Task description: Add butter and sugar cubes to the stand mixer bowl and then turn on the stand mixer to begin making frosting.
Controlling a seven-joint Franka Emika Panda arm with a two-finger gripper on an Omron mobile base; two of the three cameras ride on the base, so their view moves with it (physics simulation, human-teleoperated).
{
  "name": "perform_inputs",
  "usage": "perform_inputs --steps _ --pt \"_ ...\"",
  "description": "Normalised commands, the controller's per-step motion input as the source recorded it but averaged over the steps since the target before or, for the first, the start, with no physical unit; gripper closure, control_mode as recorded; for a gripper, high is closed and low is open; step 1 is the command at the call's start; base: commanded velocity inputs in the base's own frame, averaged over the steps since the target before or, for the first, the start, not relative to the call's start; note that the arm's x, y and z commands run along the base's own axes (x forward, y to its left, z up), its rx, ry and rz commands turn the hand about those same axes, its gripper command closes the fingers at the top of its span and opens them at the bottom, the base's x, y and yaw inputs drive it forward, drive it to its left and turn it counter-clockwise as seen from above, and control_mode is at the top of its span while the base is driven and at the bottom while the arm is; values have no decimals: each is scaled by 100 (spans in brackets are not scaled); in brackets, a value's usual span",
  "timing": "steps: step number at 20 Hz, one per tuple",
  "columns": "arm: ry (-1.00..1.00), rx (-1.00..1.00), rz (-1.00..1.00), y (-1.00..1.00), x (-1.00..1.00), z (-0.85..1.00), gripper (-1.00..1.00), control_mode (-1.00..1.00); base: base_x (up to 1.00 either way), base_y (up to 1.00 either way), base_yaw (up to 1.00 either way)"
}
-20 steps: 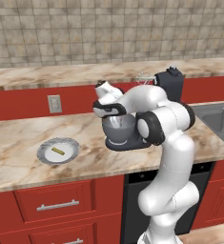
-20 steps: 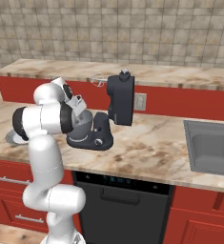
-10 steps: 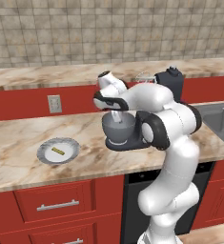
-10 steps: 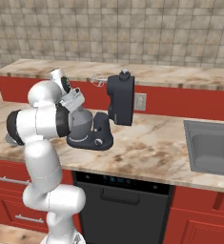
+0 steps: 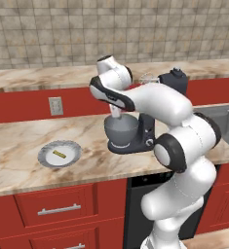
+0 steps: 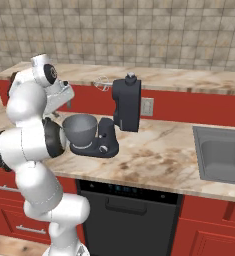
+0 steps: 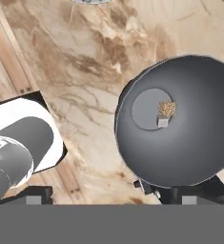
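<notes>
Hand: the two-finger hand [image 5: 115, 114] hangs above and to the left of the bowl with its fingers spread wide and nothing between them.
Bowl: the deep rounded grey metal stand mixer bowl [image 7: 180, 143] sits below and to the right of the hand on the mixer's base. Its mouth is unobstructed, which suits dropping items in.
Sugar cubes: two small sugar cubes lie on the bowl's flat bottom, one pale grey [image 7: 163, 122] and one speckled tan [image 7: 167, 108], touching or nearly so.
Butter: one thin yellow butter stick [image 5: 59, 154] rests on the round grey-rimmed white plate [image 5: 42, 156]. It is on the counter [image 5: 18, 160], well apart from the hand, and is not yet in the bowl.
Mixer: one black stand mixer [image 6: 126, 102] stands beyond the hand, its boxy head tilted back and its wire whisk [image 6: 101, 84] raised. This is judged to keep the bowl accessible for loading.
Knob: one small round knob [image 6: 103, 148] is on the mixer's base near the bowl.
Count: one bowl, one mixer, one whisk, one plate, one butter stick, two cubes.
Assessment: sugar appears loaded; the butter and the switch-on remain.
</notes>
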Motion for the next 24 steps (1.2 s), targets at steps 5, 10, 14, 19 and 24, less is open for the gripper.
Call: perform_inputs --steps 5,10,14,19,24 --pt "0 0 -15 75 -90 7 -100 -100 0 0 0" --pt "1 0 -20 79 -62 -5 -100 -100 0 0 0" --pt "7 0 -19 69 -17 -30 -100 -100 0 0 0" --pt "7 0 -16 60 5 -44 -100 -100 0 0 0" --pt "2 0 -10 62 23 -56 -100 -100 0 0 0"
